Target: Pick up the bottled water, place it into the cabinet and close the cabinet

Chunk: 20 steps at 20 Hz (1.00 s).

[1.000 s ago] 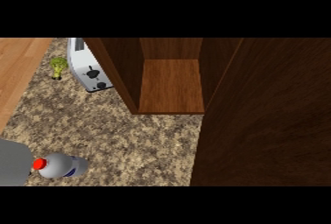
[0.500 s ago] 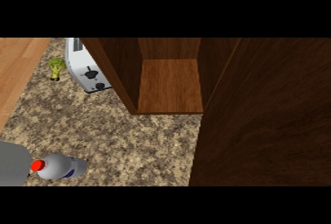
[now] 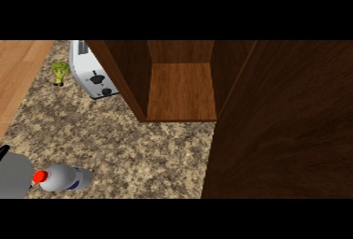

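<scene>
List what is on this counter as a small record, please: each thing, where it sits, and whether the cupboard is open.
bottled water: red cap, on the counter at lower left, not yet in the cabinet
grey object: at the left edge, right beside the bottle
cabinet: open, wooden shelf showing
cabinet door: swung open, fills the right side
toaster: left of the cabinet
small green item: left of the toaster, too small to identify
right hand: not in view

A grey rounded object stands at the counter's [image 3: 138, 149] near left corner, cut off by the view's left and lower edges. Of my left hand [image 3: 3, 150] only a small black sliver shows at the left edge, just above the grey object's top, too little to tell how it is posed.
</scene>
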Each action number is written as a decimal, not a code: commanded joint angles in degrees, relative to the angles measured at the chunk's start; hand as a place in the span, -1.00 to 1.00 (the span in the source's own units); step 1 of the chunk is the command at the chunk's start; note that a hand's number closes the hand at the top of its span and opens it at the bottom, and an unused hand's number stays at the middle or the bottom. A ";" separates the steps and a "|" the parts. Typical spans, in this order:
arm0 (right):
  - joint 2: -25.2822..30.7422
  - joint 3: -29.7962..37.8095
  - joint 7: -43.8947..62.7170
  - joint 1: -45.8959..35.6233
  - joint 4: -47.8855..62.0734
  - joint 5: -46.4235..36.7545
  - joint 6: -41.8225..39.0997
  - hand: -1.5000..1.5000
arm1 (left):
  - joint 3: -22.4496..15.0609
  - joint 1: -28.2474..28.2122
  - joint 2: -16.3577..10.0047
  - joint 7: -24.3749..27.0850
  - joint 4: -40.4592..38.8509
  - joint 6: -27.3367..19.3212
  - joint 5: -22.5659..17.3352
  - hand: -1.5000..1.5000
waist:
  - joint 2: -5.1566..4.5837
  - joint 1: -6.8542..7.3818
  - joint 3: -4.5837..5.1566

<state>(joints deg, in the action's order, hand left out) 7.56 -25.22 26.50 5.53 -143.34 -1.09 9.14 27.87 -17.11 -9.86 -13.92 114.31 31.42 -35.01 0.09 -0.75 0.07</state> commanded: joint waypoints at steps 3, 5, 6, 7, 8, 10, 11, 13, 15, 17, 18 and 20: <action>0.06 -2.24 6.23 -1.63 -8.02 -4.53 2.36 -1.00 | -1.19 7.02 1.02 7.89 -14.20 2.91 12.12 -1.00 | -0.04 -0.15 0.04; 1.73 -3.15 8.70 -1.19 -11.26 -6.23 2.50 -1.00 | -1.16 6.88 0.93 8.19 -14.00 2.63 12.58 -1.00 | 0.08 -0.13 0.03; 1.53 -3.91 7.12 -0.23 -12.05 -5.92 2.94 -1.00 | -0.70 3.94 1.62 11.50 -15.42 6.07 12.78 -1.00 | 0.16 -0.05 0.03; 2.18 1.20 7.47 -2.83 -8.65 -1.78 1.89 -1.00 | -1.29 6.61 2.23 15.26 -19.72 6.21 17.00 -1.00 | -0.05 0.20 0.01; 3.39 -1.73 5.60 2.19 -12.09 -2.59 1.51 -1.00 | -1.21 7.08 2.76 16.92 -21.93 5.77 18.41 -1.00 | 0.08 -0.49 0.01; 4.22 2.24 5.61 0.00 -10.72 -0.41 1.08 -1.00 | -1.86 5.65 4.09 21.43 -23.93 6.58 22.08 -1.00 | 0.00 -0.01 -0.01; 4.15 1.14 8.50 -2.03 -10.87 -1.90 1.39 -1.00 | -0.89 7.70 1.89 21.20 -27.16 7.56 19.94 -1.00 | 0.00 0.15 0.01; 3.60 -2.32 11.66 -3.49 -13.09 -4.66 3.08 -1.00 | -1.79 5.54 3.52 26.02 -29.06 7.65 24.56 -1.00 | 0.15 -0.02 0.09; 4.49 1.89 8.42 -2.93 -10.48 -0.83 1.92 -1.00 | -1.53 10.27 2.30 29.09 -34.83 5.37 28.02 -1.00 | -0.04 -0.05 0.00; 2.57 -2.87 12.36 -5.33 -11.50 -6.65 5.10 -1.00 | -1.11 7.68 1.45 27.30 -33.65 6.76 25.85 -1.00 | 0.10 0.27 0.02; 3.38 0.80 11.40 -5.50 -11.31 -3.18 4.70 -1.00 | -0.95 8.03 1.32 34.22 -39.46 7.19 29.83 -1.00 | 0.03 -0.04 0.07; 3.05 -1.03 10.07 -6.28 -9.68 -4.71 4.57 -1.00 | -2.79 6.84 3.32 36.17 -38.51 5.23 32.49 -1.00 | 0.07 0.34 0.00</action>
<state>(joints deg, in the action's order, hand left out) 9.97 -25.45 32.65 -1.59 -143.64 -1.87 13.25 26.68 -9.14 -8.33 17.02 78.26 38.16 -7.20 0.12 -0.66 0.11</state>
